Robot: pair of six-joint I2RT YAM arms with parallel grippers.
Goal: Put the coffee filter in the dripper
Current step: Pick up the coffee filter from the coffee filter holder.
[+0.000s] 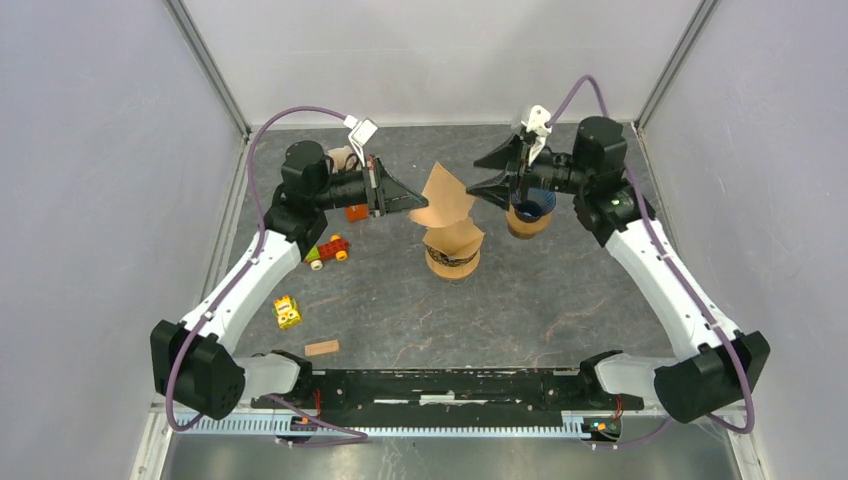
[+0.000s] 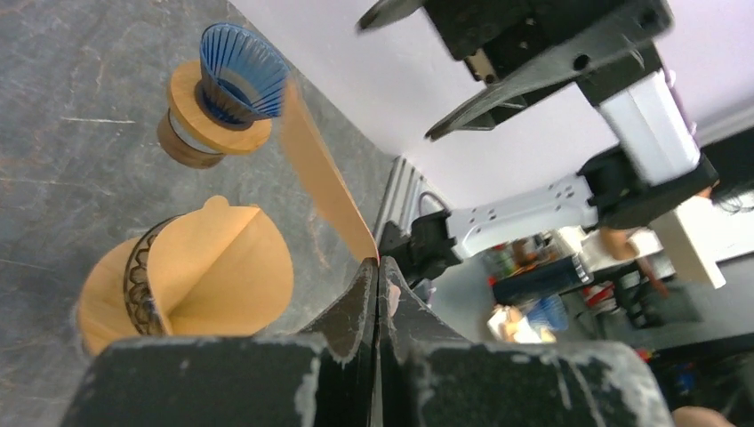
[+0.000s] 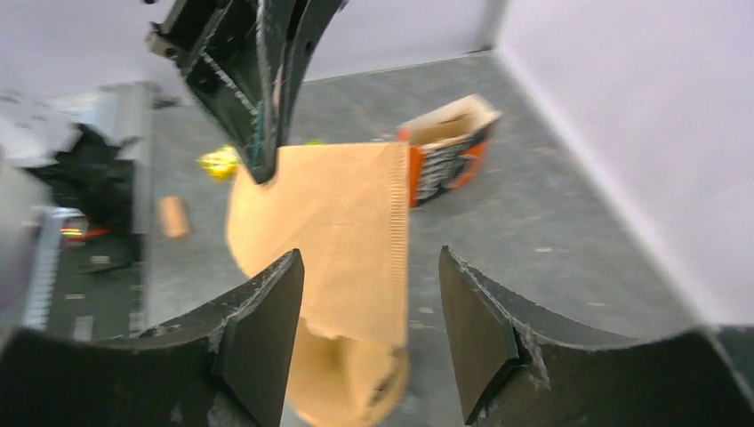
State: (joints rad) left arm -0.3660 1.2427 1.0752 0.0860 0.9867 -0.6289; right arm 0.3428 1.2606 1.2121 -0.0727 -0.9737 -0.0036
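Pinching the filter's (image 1: 445,197) left edge, the closed left end effector (image 1: 405,206) holds it in the air at the centre of the top view. The right end effector (image 1: 478,174) stands open at the sheet's right edge. The dripper (image 1: 530,212) sits on the table (image 1: 560,300) just right of the filter, under the right wrist.

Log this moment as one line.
left claw: shut on brown paper coffee filter | right claw: open | blue ribbed dripper: empty
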